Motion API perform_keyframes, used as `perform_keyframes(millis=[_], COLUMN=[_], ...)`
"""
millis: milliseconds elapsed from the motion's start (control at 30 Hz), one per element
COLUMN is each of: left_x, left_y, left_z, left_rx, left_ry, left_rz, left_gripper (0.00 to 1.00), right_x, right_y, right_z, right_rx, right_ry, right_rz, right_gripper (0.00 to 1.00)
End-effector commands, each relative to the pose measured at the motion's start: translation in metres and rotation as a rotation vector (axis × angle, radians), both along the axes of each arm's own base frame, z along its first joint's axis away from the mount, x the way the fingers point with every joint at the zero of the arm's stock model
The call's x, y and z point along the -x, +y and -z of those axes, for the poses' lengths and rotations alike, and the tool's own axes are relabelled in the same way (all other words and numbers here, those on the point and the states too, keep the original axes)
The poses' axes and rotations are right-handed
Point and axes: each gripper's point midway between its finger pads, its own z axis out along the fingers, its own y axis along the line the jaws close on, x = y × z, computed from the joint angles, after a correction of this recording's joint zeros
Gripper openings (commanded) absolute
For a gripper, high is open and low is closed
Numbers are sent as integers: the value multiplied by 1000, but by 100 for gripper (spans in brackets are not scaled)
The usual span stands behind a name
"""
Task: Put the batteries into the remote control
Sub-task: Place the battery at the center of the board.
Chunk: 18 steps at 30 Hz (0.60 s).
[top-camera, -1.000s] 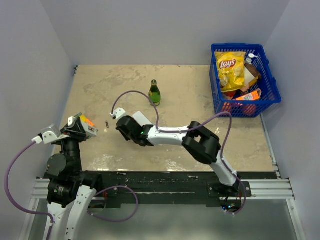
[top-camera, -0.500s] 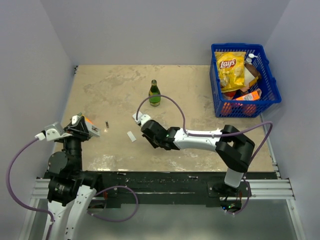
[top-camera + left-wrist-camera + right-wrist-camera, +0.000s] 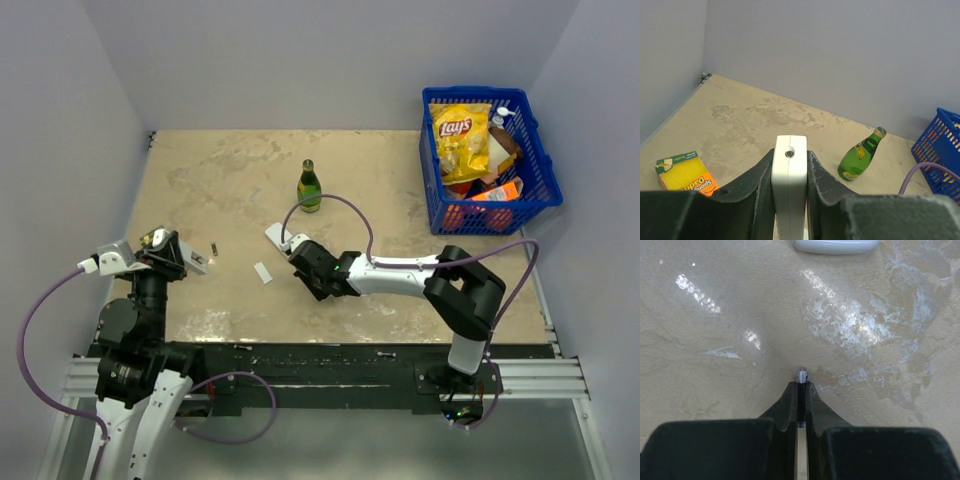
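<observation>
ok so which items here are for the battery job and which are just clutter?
Job: remote in left gripper; battery in right gripper; second battery on the table; small white piece, possibly its cover.
Clutter: green bottle; sponge; blue basket with chips bag.

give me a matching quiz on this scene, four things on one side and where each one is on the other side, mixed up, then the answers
Things
1. white remote
2. green bottle
3. Lays chips bag
4. battery

Places
a. in the blue basket
b. clamped in the right gripper
c. standing on the table, free of both arms
d. clamped in the left gripper

Pairs: 1-d, 2-c, 3-a, 4-b
</observation>
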Motion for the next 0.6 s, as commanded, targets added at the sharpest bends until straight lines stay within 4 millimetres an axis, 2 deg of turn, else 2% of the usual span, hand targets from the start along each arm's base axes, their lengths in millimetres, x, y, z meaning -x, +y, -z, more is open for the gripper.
perform_keyframes(millis=[0,267,300,567], left_x=[-1,0,0,0], left_y=[-3,-2,-2,-3], left_z=[-3,-3,-3,-4], left_rx=[4,5,5,8], left_ry=[-14,-18,-18,-22], left_rz=[13,13,13,18], left_gripper=[0,0,0,0], right_x=[10,11,11,9], right_y=[-4,-14,-15,-13], right_z=[15,21,22,25], right_rx=[48,110,115,146], right_ry=[85,125,131,193], right_rz=[2,9,11,-13], right_gripper=[4,13,17,24])
